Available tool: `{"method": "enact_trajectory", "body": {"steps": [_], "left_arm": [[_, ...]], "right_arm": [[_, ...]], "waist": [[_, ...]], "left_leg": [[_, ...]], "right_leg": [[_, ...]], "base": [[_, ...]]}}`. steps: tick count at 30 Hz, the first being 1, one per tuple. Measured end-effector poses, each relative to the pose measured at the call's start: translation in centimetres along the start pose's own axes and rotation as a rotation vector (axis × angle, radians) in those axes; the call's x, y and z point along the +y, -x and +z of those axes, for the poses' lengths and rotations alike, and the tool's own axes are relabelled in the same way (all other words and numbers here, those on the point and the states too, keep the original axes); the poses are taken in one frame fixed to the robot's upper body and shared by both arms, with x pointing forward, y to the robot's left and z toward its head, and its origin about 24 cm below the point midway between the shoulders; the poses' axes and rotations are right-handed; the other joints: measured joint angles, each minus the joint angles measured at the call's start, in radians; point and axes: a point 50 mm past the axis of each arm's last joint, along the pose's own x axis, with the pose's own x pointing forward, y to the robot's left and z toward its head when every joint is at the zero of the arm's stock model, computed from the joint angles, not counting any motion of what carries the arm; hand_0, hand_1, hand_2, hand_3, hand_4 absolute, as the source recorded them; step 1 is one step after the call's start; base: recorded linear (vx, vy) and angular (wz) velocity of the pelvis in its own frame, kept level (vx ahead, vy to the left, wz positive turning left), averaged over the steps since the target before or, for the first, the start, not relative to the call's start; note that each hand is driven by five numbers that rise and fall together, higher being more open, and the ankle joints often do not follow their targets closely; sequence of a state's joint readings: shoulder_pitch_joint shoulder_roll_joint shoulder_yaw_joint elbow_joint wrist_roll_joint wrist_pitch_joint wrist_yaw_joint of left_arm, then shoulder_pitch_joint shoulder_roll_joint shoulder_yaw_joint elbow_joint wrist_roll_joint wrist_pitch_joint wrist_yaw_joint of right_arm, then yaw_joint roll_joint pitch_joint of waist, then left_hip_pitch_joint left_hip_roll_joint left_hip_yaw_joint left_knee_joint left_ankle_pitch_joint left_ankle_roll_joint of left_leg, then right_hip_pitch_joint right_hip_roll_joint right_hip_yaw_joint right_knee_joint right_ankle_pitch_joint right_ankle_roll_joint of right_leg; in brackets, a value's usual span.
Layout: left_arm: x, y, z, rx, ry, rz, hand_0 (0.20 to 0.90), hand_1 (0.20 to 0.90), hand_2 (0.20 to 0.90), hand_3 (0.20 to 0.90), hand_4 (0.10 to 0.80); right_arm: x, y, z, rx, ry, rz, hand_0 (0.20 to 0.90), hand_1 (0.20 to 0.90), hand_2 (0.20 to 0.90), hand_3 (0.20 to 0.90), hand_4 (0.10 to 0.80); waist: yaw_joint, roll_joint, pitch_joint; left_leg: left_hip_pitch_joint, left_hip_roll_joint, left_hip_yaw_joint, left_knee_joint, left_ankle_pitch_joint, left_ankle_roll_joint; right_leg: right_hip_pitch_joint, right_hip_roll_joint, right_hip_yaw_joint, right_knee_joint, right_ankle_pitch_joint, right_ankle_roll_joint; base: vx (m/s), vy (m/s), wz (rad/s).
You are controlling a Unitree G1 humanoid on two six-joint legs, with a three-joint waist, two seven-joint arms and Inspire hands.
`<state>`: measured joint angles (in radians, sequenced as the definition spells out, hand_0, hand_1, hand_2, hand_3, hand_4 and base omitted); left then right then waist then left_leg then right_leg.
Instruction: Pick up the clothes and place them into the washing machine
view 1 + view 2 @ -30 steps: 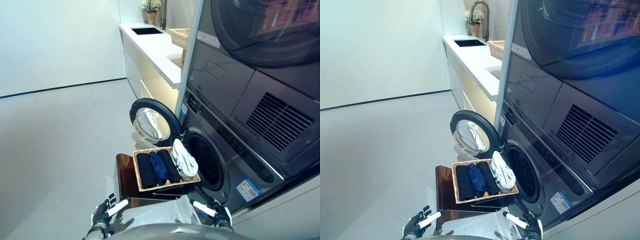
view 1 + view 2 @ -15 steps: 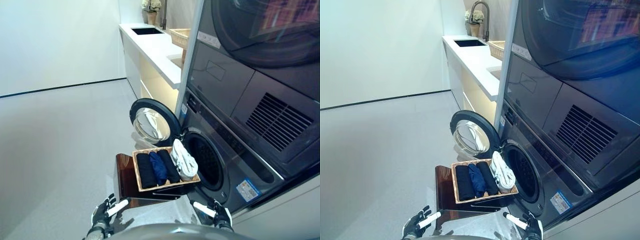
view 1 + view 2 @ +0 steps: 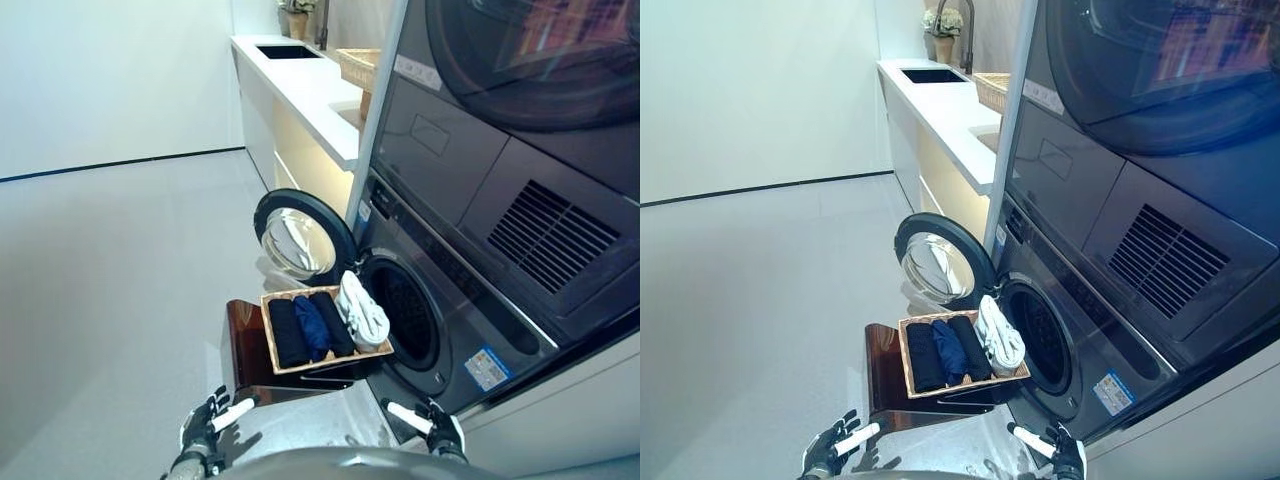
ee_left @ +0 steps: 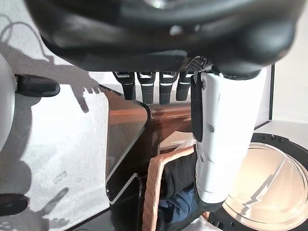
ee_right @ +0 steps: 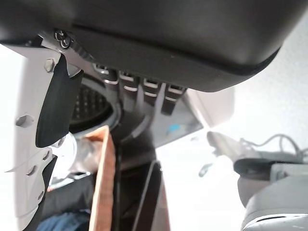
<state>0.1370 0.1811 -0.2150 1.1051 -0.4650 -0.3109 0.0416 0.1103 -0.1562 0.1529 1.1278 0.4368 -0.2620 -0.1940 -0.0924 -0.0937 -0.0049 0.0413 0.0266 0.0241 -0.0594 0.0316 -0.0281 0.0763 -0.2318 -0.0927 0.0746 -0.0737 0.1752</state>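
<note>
A shallow wicker basket (image 3: 275,365) rests on a low dark brown box (image 3: 243,347) beside the washing machine (image 3: 440,300). It holds rolled black clothes (image 3: 287,334), a blue piece (image 3: 311,327) and a white garment (image 3: 362,312) lying over its edge toward the drum opening (image 3: 400,315). The round door (image 3: 300,238) stands open. My left hand (image 3: 208,421) and right hand (image 3: 438,430) hang low in front of the box, both open and empty. The basket edge shows in the left wrist view (image 4: 153,192) and the right wrist view (image 5: 104,187).
A white counter (image 3: 300,85) with a sink (image 3: 287,51), a wicker basket (image 3: 358,66) and a plant (image 3: 943,22) runs along the wall behind the machine. A dryer (image 3: 520,110) is stacked above the washer. Grey floor (image 3: 110,290) spreads to the left.
The camera has shifted a little, so the whole scene sits slightly higher and to the left. The hands have moved a little too; the clothes have not moved.
</note>
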Motion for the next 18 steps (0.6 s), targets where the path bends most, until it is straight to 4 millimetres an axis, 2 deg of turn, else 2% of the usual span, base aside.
{"method": "enact_trajectory", "body": {"steps": [1, 3, 6, 7, 8, 9, 11, 12, 13, 14, 15, 16, 17, 18], "left_arm": [[-0.1, -0.2, 0.3, -0.006, -0.001, -0.003, 0.900, 0.900, 0.900, 0.900, 0.800], [-0.7, -0.4, 0.8, -0.019, 0.004, -0.015, 0.900, 0.900, 0.900, 0.900, 0.800], [-0.8, -0.7, 1.6, -0.040, -0.003, -0.021, 0.900, 0.900, 0.900, 0.900, 0.800], [-0.7, -0.7, 1.5, -0.038, -0.003, -0.017, 0.900, 0.900, 0.900, 0.900, 0.800], [-0.4, -0.6, 1.4, -0.033, -0.005, -0.009, 0.900, 0.900, 0.900, 0.900, 0.800], [0.1, -0.6, 1.4, -0.033, -0.008, 0.004, 0.900, 0.900, 0.900, 0.900, 0.800], [0.8, -0.6, 1.6, -0.038, -0.021, 0.019, 0.900, 0.900, 0.900, 0.900, 0.800], [0.9, -0.7, 1.7, -0.042, -0.021, 0.021, 0.900, 0.900, 0.900, 0.900, 0.800], [1.1, -0.6, 1.6, -0.039, -0.018, 0.029, 0.900, 0.900, 0.900, 0.900, 0.800], [1.2, -0.5, 1.4, -0.032, -0.015, 0.035, 0.900, 0.900, 0.900, 0.900, 0.800], [1.4, -0.4, 1.3, -0.029, -0.013, 0.045, 0.900, 0.900, 0.900, 0.900, 0.800], [1.7, -0.3, 1.0, -0.022, -0.014, 0.054, 0.900, 0.900, 0.900, 0.900, 0.800], [2.4, -0.1, 0.8, -0.018, -0.019, 0.070, 0.900, 0.900, 0.900, 0.900, 0.800], [2.4, -0.1, 0.8, -0.015, -0.015, 0.075, 0.900, 0.900, 0.900, 0.900, 0.800]], "right_arm": [[-0.1, -0.1, 0.2, -0.004, -0.008, -0.005, 0.900, 0.900, 0.900, 0.900, 0.800], [-0.4, -0.1, 0.2, -0.003, -0.004, -0.012, 0.900, 0.900, 0.900, 0.900, 0.800], [-0.4, -0.1, 0.1, 0.003, -0.004, -0.013, 0.900, 0.900, 0.900, 0.900, 0.800], [-0.4, -0.2, 0.1, 0.008, -0.002, -0.016, 0.900, 0.900, 0.900, 0.900, 0.800], [-0.4, -0.1, 0.0, 0.012, -0.001, -0.013, 0.900, 0.900, 0.900, 0.900, 0.800], [-0.2, -0.2, 0.1, 0.009, -0.003, -0.004, 0.900, 0.900, 0.900, 0.900, 0.800], [-0.1, -0.2, 0.2, 0.006, -0.011, 0.003, 0.900, 0.900, 0.900, 0.900, 0.800], [-0.2, -0.3, 0.4, 0.004, -0.030, -0.008, 0.900, 0.900, 0.900, 0.900, 0.800], [-0.3, -0.3, 0.3, 0.008, -0.040, -0.016, 0.900, 0.900, 0.900, 0.900, 0.800], [-0.5, -0.3, 0.1, 0.015, -0.044, -0.022, 0.900, 0.900, 0.900, 0.900, 0.800], [-0.4, -0.3, 0.2, 0.013, -0.045, -0.020, 0.900, 0.900, 0.900, 0.900, 0.800], [-0.1, -0.2, 0.1, 0.016, -0.048, -0.014, 0.900, 0.900, 0.900, 0.900, 0.800], [0.1, -0.1, -0.1, 0.020, -0.051, -0.008, 0.900, 0.900, 0.900, 0.900, 0.800], [0.2, -0.2, 0.0, 0.019, -0.051, -0.007, 0.900, 0.900, 0.900, 0.900, 0.800]], "waist": [[-0.001, 0.002, 0.011], [0.000, 0.012, 0.031], [0.000, 0.038, 0.057], [0.000, 0.049, 0.064], [0.004, 0.054, 0.064], [0.003, 0.055, 0.068], [-0.005, 0.052, 0.074], [-0.002, 0.058, 0.082], [-0.007, 0.057, 0.089], [-0.006, 0.056, 0.088], [-0.003, 0.050, 0.095], [-0.004, 0.035, 0.093], [-0.005, 0.010, 0.083], [-0.005, 0.004, 0.085]], "left_leg": [[-0.007, -0.013, 0.001, 0.026, -0.012, 0.017], [-0.032, -0.031, -0.008, 0.061, -0.037, 0.031], [-0.025, -0.040, -0.031, 0.054, -0.025, 0.067], [-0.012, -0.035, -0.038, 0.042, -0.019, 0.083], [-0.002, -0.033, -0.048, 0.025, -0.014, 0.093], [-0.009, -0.030, -0.049, 0.011, -0.014, 0.099], [-0.021, -0.025, -0.049, 0.016, -0.016, 0.111], [-0.036, -0.021, -0.051, 0.014, -0.020, 0.114], [-0.027, -0.018, -0.056, 0.012, -0.020, 0.115], [-0.021, -0.017, -0.053, 0.005, -0.020, 0.115], [-0.017, -0.019, -0.053, 0.002, -0.020, 0.113], [-0.008, -0.024, -0.052, -0.005, -0.023, 0.104], [0.003, -0.031, -0.050, -0.023, -0.016, 0.074], [0.009, -0.030, -0.049, -0.024, -0.008, 0.056]], "right_leg": [[-0.004, -0.012, -0.001, 0.027, -0.006, 0.008], [-0.053, -0.035, -0.001, 0.132, -0.010, -0.020], [-0.151, -0.054, 0.005, 0.350, 0.044, -0.084], [-0.199, -0.059, 0.009, 0.420, 0.063, -0.084], [-0.226, -0.053, 0.009, 0.431, 0.032, -0.079], [-0.224, -0.035, -0.018, 0.322, 0.015, -0.066], [-0.246, -0.013, -0.038, 0.205, 0.024, -0.052], [-0.239, -0.001, -0.064, 0.096, 0.045, -0.027], [-0.245, 0.001, -0.065, 0.057, 0.047, -0.023], [-0.232, 0.001, -0.094, -0.002, 0.071, 0.009], [-0.218, 0.002, -0.107, -0.050, 0.084, 0.024], [-0.220, -0.004, -0.107, -0.066, 0.083, 0.026], [-0.214, -0.008, -0.104, -0.076, 0.069, 0.027], [-0.205, -0.007, -0.102, -0.080, 0.102, 0.020]], "base": [[-0.005, 0.192, 0.16], [0.000, 0.148, 0.20], [0.058, 0.131, 0.32], [0.138, 0.006, 0.12], [0.157, -0.024, 0.02], [0.183, -0.072, 0.15], [0.168, -0.067, 0.21], [0.167, -0.061, 0.22], [0.211, -0.082, 0.22], [0.184, -0.109, 0.21], [0.130, -0.089, 0.14], [0.121, -0.112, 0.18], [0.067, -0.076, 0.20], [0.110, -0.124, 0.28]]}}
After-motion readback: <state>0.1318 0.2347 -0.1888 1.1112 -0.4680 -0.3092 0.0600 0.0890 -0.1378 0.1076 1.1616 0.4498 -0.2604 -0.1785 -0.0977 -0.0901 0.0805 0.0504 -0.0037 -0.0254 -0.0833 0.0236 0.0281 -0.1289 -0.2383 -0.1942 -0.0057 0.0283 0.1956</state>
